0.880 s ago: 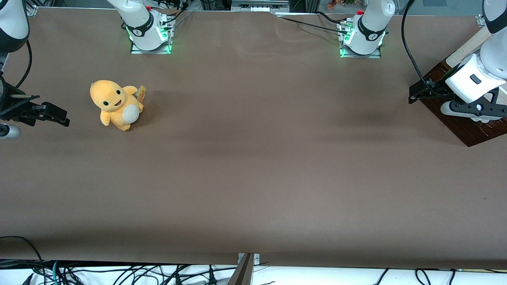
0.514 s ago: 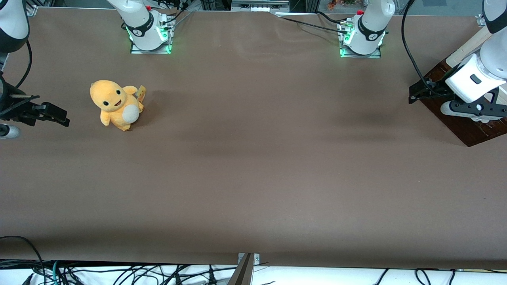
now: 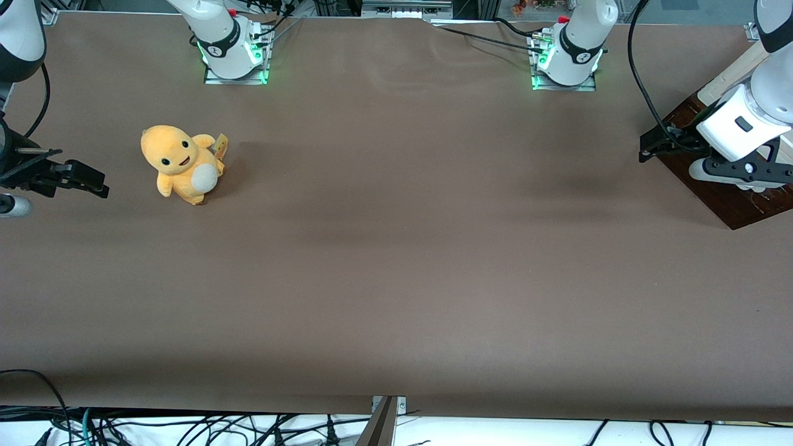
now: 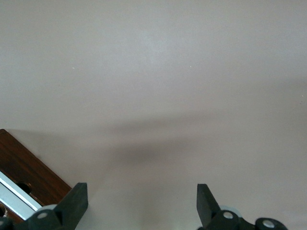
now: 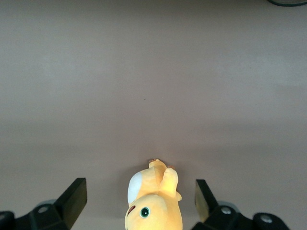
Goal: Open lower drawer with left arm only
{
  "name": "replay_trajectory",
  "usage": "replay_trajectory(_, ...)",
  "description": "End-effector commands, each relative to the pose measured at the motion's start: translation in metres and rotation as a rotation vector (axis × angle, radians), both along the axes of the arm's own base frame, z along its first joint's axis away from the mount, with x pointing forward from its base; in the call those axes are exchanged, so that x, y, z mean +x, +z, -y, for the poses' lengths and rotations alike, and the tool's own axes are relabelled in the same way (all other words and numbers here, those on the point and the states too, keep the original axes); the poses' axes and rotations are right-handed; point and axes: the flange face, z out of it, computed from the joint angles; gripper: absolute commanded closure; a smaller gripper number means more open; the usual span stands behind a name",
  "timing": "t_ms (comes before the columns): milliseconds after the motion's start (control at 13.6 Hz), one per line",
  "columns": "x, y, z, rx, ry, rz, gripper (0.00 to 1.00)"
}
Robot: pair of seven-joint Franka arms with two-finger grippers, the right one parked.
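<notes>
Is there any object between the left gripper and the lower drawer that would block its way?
Nothing visible does. The left gripper, fingers open, hangs over bare table right beside the dark wooden cabinet with its white handle. The orange plush toy sits toward the parked arm's end.

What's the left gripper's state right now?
Left gripper: open, holding nothing, hovering over the table beside the dark-brown cabinet.
</notes>
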Motion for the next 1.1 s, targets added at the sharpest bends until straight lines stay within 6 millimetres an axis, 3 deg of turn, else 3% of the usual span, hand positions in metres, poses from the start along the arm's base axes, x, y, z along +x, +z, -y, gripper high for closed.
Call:
replay_trajectory(0, 0.006, -0.001, -0.001, -0.020, -0.018, -0.015, 0.00)
replay_trajectory(1027, 0.021, -0.009, -0.007, -0.019, 0.003, -0.037, 0.00)
